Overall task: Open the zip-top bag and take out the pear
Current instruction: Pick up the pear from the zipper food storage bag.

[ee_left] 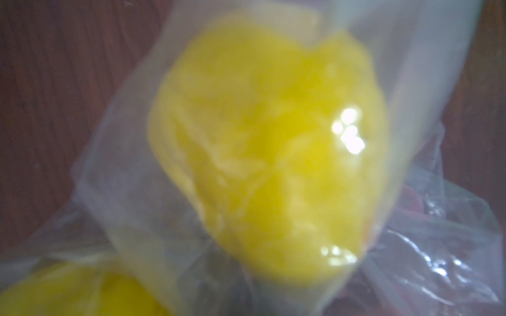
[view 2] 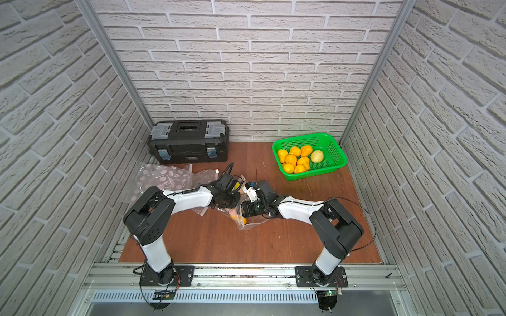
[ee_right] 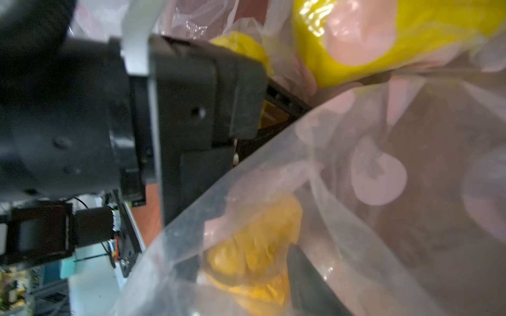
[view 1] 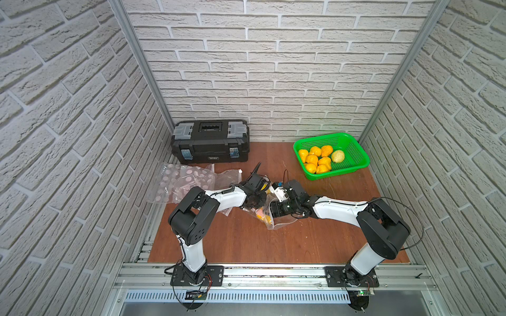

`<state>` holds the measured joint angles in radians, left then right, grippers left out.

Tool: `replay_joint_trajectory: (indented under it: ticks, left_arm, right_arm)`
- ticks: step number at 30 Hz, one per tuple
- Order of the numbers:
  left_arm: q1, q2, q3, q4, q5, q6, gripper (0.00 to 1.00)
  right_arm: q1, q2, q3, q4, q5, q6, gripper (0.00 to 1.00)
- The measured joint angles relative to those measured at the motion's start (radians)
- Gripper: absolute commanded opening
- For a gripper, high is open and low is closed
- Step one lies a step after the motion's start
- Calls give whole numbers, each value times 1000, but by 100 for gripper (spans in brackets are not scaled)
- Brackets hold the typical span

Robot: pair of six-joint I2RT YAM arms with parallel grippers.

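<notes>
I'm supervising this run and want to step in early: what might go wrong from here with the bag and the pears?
1. The zip-top bag holds a pear and a second pear, so extra fruit may tumble out once it opens.
2. The left arm and right arm meet closely over the bag; their wrists might collide.

A robot test booth: brick-patterned wall panels (view 1: 273,68) between aluminium posts (view 1: 145,68), a wood-grain table (view 1: 273,246), a slotted mounting rail (view 1: 273,273) along the lower edge.
</notes>
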<state>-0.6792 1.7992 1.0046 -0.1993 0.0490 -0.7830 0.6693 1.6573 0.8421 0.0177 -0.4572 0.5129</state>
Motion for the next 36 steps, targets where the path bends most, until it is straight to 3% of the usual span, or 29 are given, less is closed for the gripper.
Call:
replay_joint_trajectory:
  ticks: [5, 10, 14, 18, 22, 29, 36]
  left_arm:
    - [0, -2, -2, 1, 0, 0, 0]
    - [5, -9, -11, 4, -6, -13, 1]
    - [14, -12, -19, 13, -11, -24, 9]
    - [19, -32, -27, 4, -31, -22, 31]
    - [31, -111, -62, -68, -57, -10, 42]
    - [48, -309, -66, -222, -66, 5, 42]
    - [29, -284, -67, -251, -35, -4, 38]
  right_arm:
    - [43, 13, 3, -23, 21, -66, 68]
    - [82, 53, 43, -53, 118, -101, 70]
    - [101, 72, 68, -66, 200, -107, 71]
    - [114, 79, 87, -78, 266, -111, 68]
    - [122, 74, 82, -91, 288, -128, 69]
    - [85, 16, 8, -143, 292, -140, 70]
    - [64, -37, -2, -155, 242, -167, 67]
